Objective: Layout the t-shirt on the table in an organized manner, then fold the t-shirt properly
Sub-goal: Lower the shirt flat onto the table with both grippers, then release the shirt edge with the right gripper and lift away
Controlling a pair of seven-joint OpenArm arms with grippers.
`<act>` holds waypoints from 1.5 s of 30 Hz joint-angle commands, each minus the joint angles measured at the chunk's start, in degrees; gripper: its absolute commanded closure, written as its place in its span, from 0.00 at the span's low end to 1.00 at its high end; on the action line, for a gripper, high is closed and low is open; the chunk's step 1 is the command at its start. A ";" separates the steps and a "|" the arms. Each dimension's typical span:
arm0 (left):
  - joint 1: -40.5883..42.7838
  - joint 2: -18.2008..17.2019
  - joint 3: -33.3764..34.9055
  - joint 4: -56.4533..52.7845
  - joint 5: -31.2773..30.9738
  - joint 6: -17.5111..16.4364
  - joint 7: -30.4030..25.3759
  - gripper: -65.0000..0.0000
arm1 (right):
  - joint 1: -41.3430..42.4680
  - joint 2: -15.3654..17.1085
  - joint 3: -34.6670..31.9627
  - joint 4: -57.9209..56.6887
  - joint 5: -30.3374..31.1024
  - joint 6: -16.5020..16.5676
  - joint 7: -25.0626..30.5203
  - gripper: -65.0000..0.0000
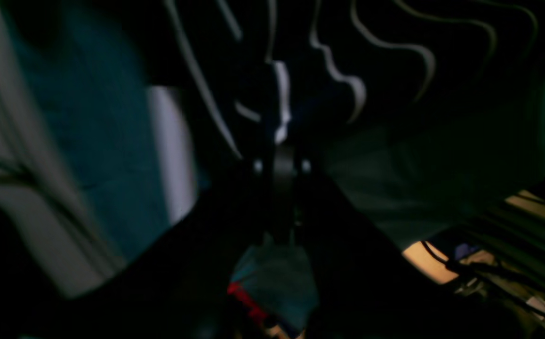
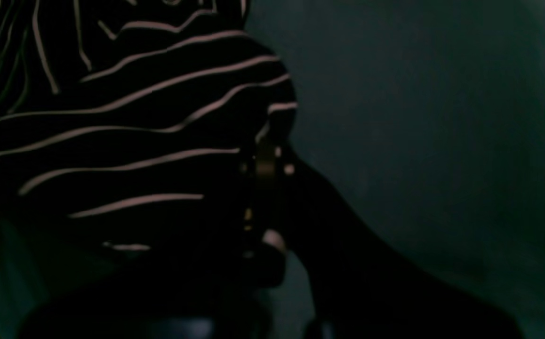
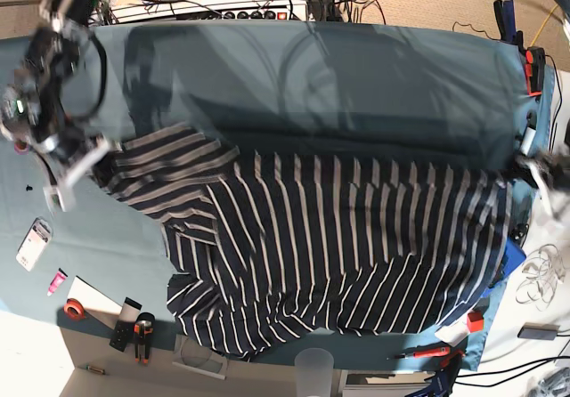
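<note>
The dark t-shirt (image 3: 338,246) with thin white stripes is stretched sideways across the teal table (image 3: 356,68), and its lower hem is bunched near the front edge. In the base view my right gripper (image 3: 100,155) is shut on the shirt's left end, by a sleeve. My left gripper (image 3: 515,167) is shut on the shirt's right end, at the table's right edge. The left wrist view shows the closed left gripper (image 1: 279,157) pinching striped t-shirt fabric (image 1: 348,56). In the right wrist view the right gripper (image 2: 265,157) clamps a fold of the t-shirt (image 2: 136,117) over the teal cloth.
A power strip and cables (image 3: 214,5) lie behind the table. Along the front left are a white card (image 3: 34,241), a red tape roll (image 3: 75,308) and pliers (image 3: 142,330). A clear cup (image 3: 313,366) and a screwdriver (image 3: 427,352) sit at the front edge.
</note>
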 commanded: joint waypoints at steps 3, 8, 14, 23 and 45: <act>4.83 0.72 -5.31 5.70 1.07 -0.17 -0.26 1.00 | -3.34 1.29 3.43 4.24 0.59 1.05 1.05 1.00; 15.72 4.33 -14.91 13.31 1.95 -0.15 -0.83 1.00 | -10.27 1.27 8.48 6.95 0.83 2.80 -1.68 1.00; 25.79 6.97 -23.17 16.11 1.92 -0.22 -1.33 1.00 | -18.58 1.27 13.27 6.97 9.42 4.92 -4.92 1.00; 34.67 7.98 -31.67 16.11 1.92 -1.70 -2.97 1.00 | -30.16 1.22 14.60 6.97 16.57 8.81 -5.66 1.00; 27.96 10.67 -32.22 16.11 2.01 -3.21 -8.92 1.00 | -21.94 0.94 14.60 6.86 16.81 11.64 -1.27 1.00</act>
